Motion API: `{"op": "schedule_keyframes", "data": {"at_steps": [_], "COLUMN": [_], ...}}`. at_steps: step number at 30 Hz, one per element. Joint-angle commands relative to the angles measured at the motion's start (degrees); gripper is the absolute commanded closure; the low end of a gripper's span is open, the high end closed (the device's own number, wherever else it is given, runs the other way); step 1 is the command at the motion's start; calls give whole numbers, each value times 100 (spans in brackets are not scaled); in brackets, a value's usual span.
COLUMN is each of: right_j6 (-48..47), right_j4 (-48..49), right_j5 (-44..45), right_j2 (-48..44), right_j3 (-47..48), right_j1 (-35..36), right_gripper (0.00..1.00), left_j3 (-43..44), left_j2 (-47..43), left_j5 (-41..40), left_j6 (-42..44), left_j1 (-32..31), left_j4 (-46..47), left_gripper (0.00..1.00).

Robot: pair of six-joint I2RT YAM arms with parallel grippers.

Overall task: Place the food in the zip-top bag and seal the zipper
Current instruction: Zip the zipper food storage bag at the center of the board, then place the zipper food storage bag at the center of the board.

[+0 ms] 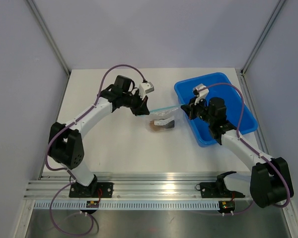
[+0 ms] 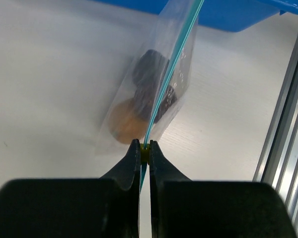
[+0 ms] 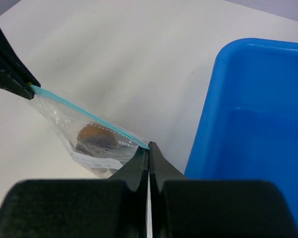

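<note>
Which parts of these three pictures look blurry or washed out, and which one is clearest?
Left wrist view: the left claw fills the bottom as a soft black mass, and the food looks hazy through the zip-top bag. Right wrist view: the right claw is equally blurred; pale glare streaks cross the table. Top view: even light, clearest overall.

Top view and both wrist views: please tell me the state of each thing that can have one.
zip-top bag, held up by both ends of its mouth edge.
food, inside the bag.
zipper, pulled taut, looks closed.
left gripper, shut on one zipper end.
right gripper, shut on the other end.
blue tray, upright on the table.
</note>
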Motion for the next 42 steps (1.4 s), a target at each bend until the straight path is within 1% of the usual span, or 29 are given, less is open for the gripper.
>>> {"op": "schedule_keyframes", "data": {"at_steps": [1,11,17,19,20,21,24,28,30,31,32,33,34,35,36,37,38,39,40,42], "right_j6": [119,277,373,417,426,426,514,611,637,690,690,664,672,725,769,813,926,997,1059,1217], "right_j4": [598,660,765,766,765,748,651,405,388,292,125,-85,-453,-543,-544,-405,-264,24,105,28], "right_j5": [568,814,674,350,348,157,-21,-267,-477,-565,-871,-1022,-1093,-1067,-971,-866,-595,-471,-321,4], "right_j2": [-57,-39,101,302,303,347,593,1101,1296,1488,1586,1674,1805,1841,1850,1763,1684,1605,1430,1271], "right_j3": [18,61,123,288,290,394,649,1447,1843,2002,2187,2519,2618,2654,2524,2374,2190,1832,1698,1512], "right_j1": [-106,-97,-98,-106,-106,-98,-89,-97,-97,-97,-80,-80,-97,-80,-80,-80,-80,-80,-80,-80], "right_gripper": [100,100,100,100,100,100,100,99,94,87,63,53,45,35,29,24,15,8,5,1], "left_j3": [-415,-960,-1356,-1191,-1189,-1137,-839,-487,-364,-311,-258,-240,-301,-371,-442,-642,-775,-933,-1195,-1382], "left_j2": [-571,-1090,-1354,-1337,-1336,-1328,-1231,-1099,-1064,-1081,-1108,-1143,-1291,-1379,-1493,-1703,-1836,-1959,-2178,-2338], "left_j5": [-595,-736,-841,-676,-622,-596,-630,-797,-1130,-1245,-1411,-1474,-1500,-1535,-1501,-1440,-1387,-1378,-1360,-1395], "left_j6": [-323,-385,-349,-463,-481,-542,-788,-921,-956,-982,-1026,-1035,-1052,-1061,-1079,-1088,-1088,-1062,-1044,-1052], "left_j1": [242,584,699,708,708,699,699,690,699,699,699,699,690,690,690,664,585,524,401,295], "left_j4": [46,90,143,178,178,213,327,599,837,872,951,1013,1100,1258,1285,1312,1338,1365,1382,1383], "left_gripper": [100,100,100,100,100,100,100,100,100,100,100,100,100,98,85,60,38,15,1,1]}}
